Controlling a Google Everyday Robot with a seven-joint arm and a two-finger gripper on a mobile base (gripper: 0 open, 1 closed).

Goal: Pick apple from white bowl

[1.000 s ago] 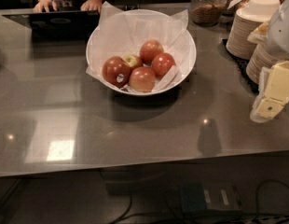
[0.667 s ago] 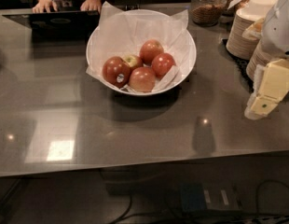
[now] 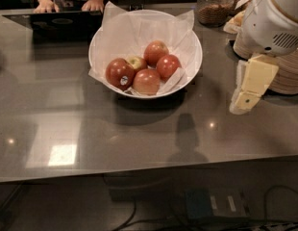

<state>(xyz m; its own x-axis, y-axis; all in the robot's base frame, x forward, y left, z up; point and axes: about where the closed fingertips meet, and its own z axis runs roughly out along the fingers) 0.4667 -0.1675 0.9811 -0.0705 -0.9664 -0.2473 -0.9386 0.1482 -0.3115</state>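
The white bowl (image 3: 190,37), lined with crinkled white paper, stands on the grey table toward the back centre. It holds several apples. The apple (image 3: 119,73), the darkest red one with a small white sticker, lies at the bowl's left front. A small yellow-green apple (image 3: 137,62) and lighter red apples (image 3: 155,52) lie beside it. My gripper (image 3: 242,105) hangs from the white arm at the right. It points down, high above the table, well to the right of the bowl and apart from it.
Stacks of beige paper bowls (image 3: 286,76) stand behind the arm at the right. A glass jar (image 3: 214,6) stands at the back. A dark laptop (image 3: 62,20) and a person's hands (image 3: 93,5) are at the back left. The table's front edge (image 3: 139,173) runs across, with cables below.
My arm and gripper have moved left, toward the bowl. The bowl and the apples have not moved.
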